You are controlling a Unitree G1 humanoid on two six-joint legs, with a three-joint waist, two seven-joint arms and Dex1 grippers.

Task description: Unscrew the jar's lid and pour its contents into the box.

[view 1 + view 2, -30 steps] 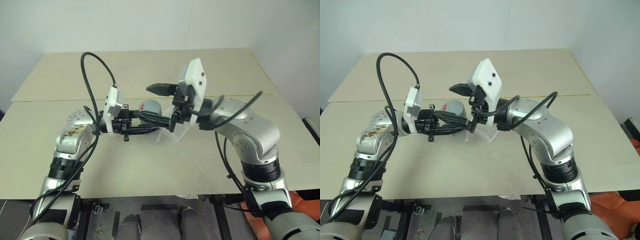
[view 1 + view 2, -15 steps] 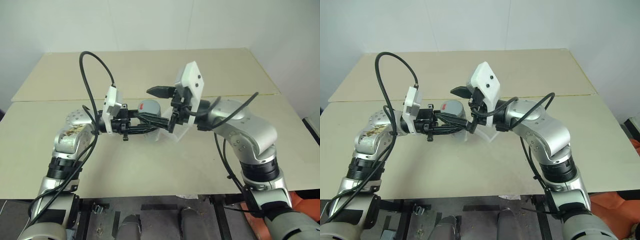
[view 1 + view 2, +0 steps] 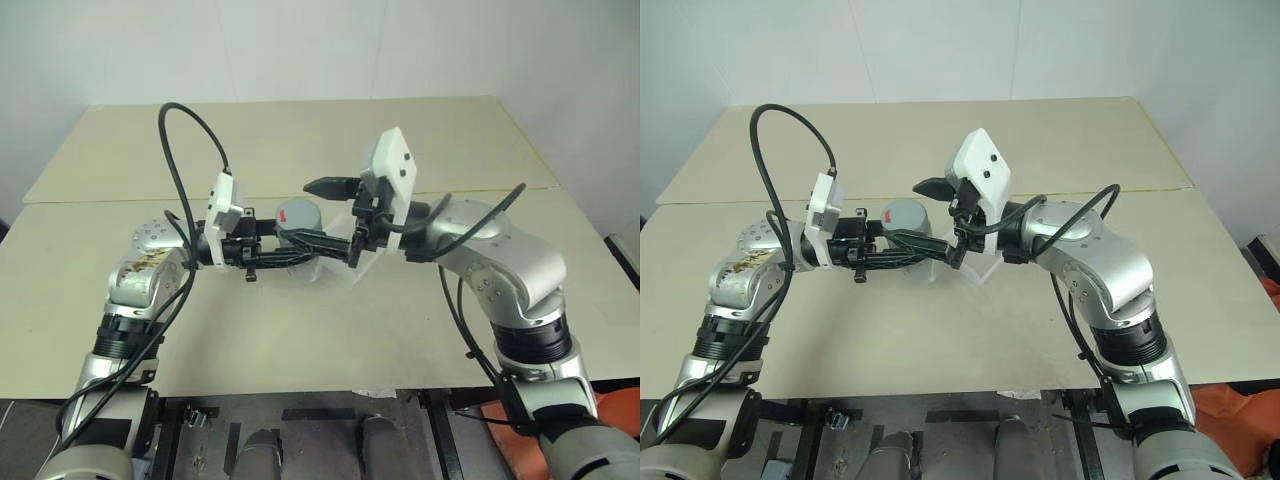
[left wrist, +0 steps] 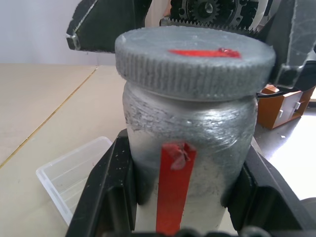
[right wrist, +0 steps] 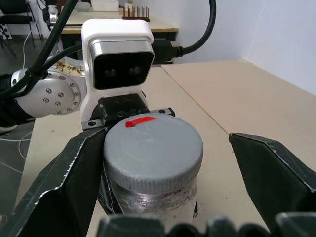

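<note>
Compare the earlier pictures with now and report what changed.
The open right gripper has eased a little toward the robot's right in the head views; its fingers straddle the lid without closing. Unchanged: the left gripper stays clamped on the jar, lid on, above the box.

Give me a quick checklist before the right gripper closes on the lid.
1. Jar held by left gripper: ok, its fingers clamp the body.
2. Lid on the jar: ok, not yet unscrewed.
3. Right gripper open: ok, jaws wide.
4. Lid centred between the right gripper's fingers: not ok, it sits against one finger with a wide gap to the other.
5. Box in place: ok, on the table below the jar.
6. Contents in the jar: cannot tell.
</note>
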